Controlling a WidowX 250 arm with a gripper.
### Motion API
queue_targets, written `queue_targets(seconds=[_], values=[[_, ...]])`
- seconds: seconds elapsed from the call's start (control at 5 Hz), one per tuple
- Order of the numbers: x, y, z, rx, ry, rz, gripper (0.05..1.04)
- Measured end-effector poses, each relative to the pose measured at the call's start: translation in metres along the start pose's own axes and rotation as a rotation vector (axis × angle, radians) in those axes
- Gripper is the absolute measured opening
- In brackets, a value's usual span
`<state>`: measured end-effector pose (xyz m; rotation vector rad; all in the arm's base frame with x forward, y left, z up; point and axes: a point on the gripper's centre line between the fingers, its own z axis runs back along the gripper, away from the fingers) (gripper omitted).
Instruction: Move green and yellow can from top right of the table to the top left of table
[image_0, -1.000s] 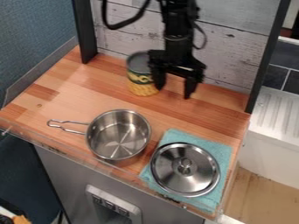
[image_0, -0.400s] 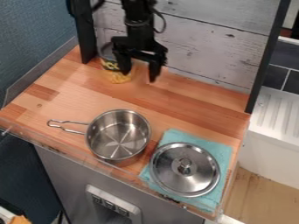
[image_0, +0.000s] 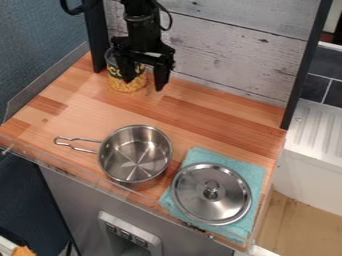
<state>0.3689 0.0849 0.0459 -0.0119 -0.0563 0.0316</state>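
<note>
The gripper (image_0: 143, 84) hangs low over the back left of the wooden table, its two fingers spread apart. The yellow and green can (image_0: 121, 86) stands upright there, near the dark post at the back left corner. One finger overlaps the front of the can, and the other is to the can's right. The gripper's body hides part of the can's upper half. I cannot tell whether finger and can touch.
A steel pot (image_0: 137, 155) with its handle pointing left stands at the front middle. To its right, a steel lid (image_0: 210, 194) lies on a teal cloth (image_0: 246, 170). The pale plank wall (image_0: 234, 55) borders the table's back.
The gripper has moved left along the back of the table, staying open. The can has shifted left too, from near the back middle to close to the left post.
</note>
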Motion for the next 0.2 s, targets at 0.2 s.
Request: queue_targets(seconds=[0.2], values=[[-0.0091,-0.0224,0.0256,0.024,-0.008,-0.074,1.001]])
